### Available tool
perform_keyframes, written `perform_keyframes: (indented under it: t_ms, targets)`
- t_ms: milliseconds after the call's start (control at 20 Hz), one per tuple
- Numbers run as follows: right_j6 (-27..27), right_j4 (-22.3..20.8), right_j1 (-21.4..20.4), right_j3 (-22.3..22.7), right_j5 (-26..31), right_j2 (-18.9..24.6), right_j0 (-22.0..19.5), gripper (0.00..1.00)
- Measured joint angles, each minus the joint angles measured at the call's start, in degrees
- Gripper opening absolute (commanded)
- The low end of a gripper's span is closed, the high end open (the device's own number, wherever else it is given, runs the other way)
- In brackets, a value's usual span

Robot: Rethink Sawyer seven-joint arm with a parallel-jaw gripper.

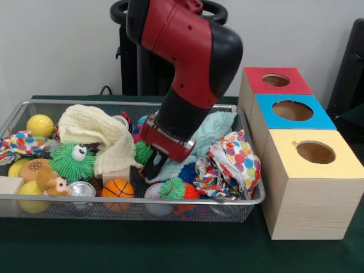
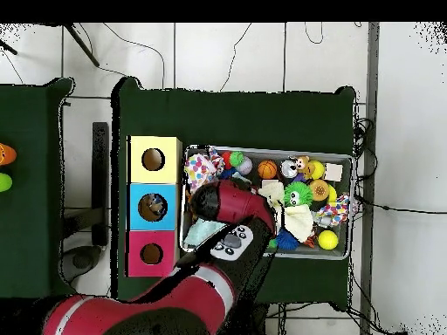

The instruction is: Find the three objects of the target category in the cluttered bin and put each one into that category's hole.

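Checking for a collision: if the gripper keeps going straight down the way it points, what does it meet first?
Probably the pale blue cloth beside the green spiky ball under the gripper; depth is unclear.

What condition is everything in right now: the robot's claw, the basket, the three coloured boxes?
Gripper: down in the bin's clutter; open or shut unclear.
Wire bin: crammed with toys and cloths.
Red box: hole open.
Blue box: hole open.
Yellow box: hole open.

toys in bin [image 1: 250,200], boxes [image 1: 307,170] beside
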Motion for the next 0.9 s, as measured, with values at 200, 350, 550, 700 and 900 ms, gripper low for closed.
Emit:
perform_keyframes:
  t_ms: [200,350,550,700,900]
  targets:
    - [0.4,1.4,4.5,-0.9,-8.8,-2.3,1.0,0.00]
    - [0.4,3.3,7.2,-0.5,-16.1,-4.3,2.5,0.00]
    - [0.4,3.7,7.5,0.4,-17.9,-4.6,3.0,0.00]
    - [0.4,3.7,6.7,1.3,-17.6,-4.3,2.9,0.00]
    - [0.4,3.7,3.6,3.8,-15.3,-2.5,2.1,0.00]
